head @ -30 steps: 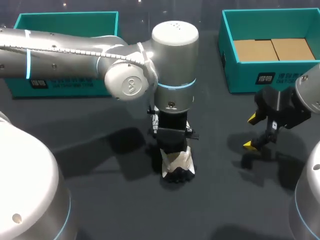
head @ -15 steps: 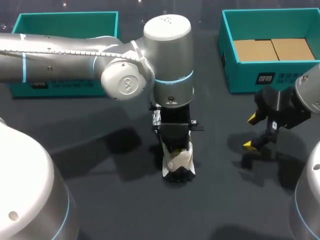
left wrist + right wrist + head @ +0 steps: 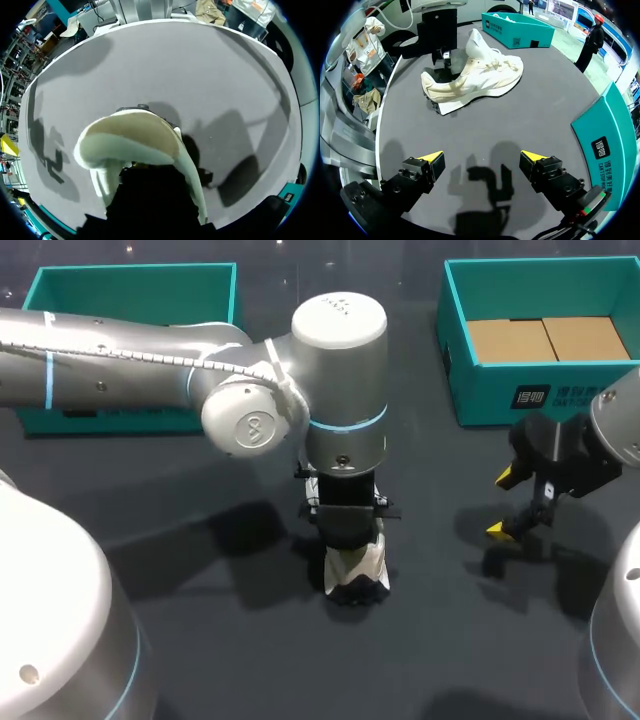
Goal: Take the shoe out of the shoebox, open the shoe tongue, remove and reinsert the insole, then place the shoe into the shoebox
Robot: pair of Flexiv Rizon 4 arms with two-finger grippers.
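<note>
Shoe [image 3: 356,573], mid-table, likely tongue-opening step: left gripper [image 3: 345,525] over its opening, grip untellable; right gripper [image 3: 503,503] spread; next needs insole pinched.

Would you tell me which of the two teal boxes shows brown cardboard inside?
The right teal box, its floor brown cardboard; the left teal box shows only teal.

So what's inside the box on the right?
Two tan cardboard panels lie side by side on the box floor. No shoe in there: the shoe is outside, under my left arm. The near wall hides the floor's front strip.
</note>
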